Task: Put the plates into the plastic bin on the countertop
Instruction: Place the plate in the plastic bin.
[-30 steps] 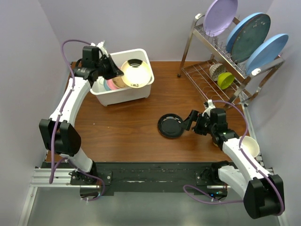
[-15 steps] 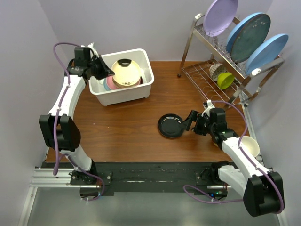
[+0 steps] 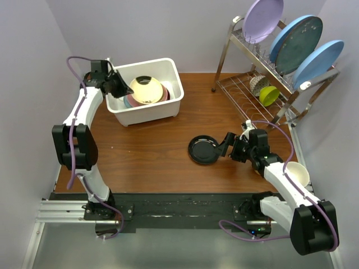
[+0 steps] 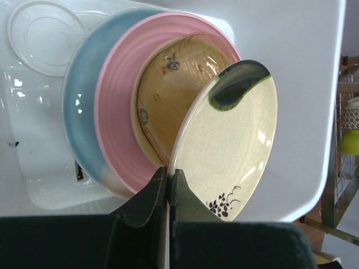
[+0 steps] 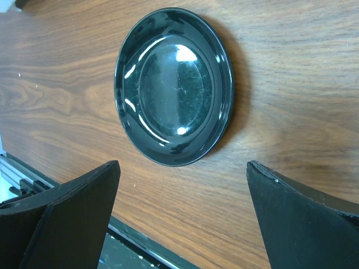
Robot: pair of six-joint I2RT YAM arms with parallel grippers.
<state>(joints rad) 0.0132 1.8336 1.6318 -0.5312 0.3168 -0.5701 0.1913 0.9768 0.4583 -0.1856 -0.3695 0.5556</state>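
In the top view, the plastic bin (image 3: 146, 115) sits at upper left on the countertop (image 3: 151, 162) with 4 plates (image 3: 147, 89) leaning together inside it, the dish rack (image 3: 241, 91) stands at upper right, and 1 further plate (image 3: 203, 149) lies flat right of centre, well apart from both.

**No Lettering To Be Read**

No word, number, brand or label is legible in any view. The cream plate (image 4: 233, 151) bears only a dark sprig motif and a large dark green patch near its rim, and the tan plate (image 4: 168, 84) only small painted figures; neither is writing. The plastic bin (image 3: 147, 116) and the worktop (image 3: 151, 157) carry nothing readable.
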